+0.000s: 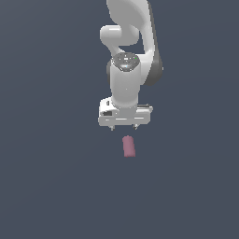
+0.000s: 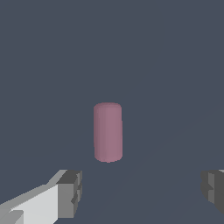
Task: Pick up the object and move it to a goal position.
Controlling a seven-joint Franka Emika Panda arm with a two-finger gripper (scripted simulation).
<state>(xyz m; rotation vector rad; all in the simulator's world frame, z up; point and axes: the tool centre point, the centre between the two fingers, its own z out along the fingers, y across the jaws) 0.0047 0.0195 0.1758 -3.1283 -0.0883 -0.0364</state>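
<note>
Gripper point(image 1: 124, 127) hangs spread wide, nothing held, grey fingertips point(image 2: 70, 192) well apart. Dusty-pink object point(image 1: 129, 146) lies on the dark floor point(image 1: 51, 186) just past the fingertips, apart from both, untouched.

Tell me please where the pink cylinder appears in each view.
Exterior view: pink cylinder lies just below the white gripper, near the picture's centre.
Wrist view: it sits mid-picture, beyond the two grey fingertips.
Shared landmark: the open gripper.
</note>
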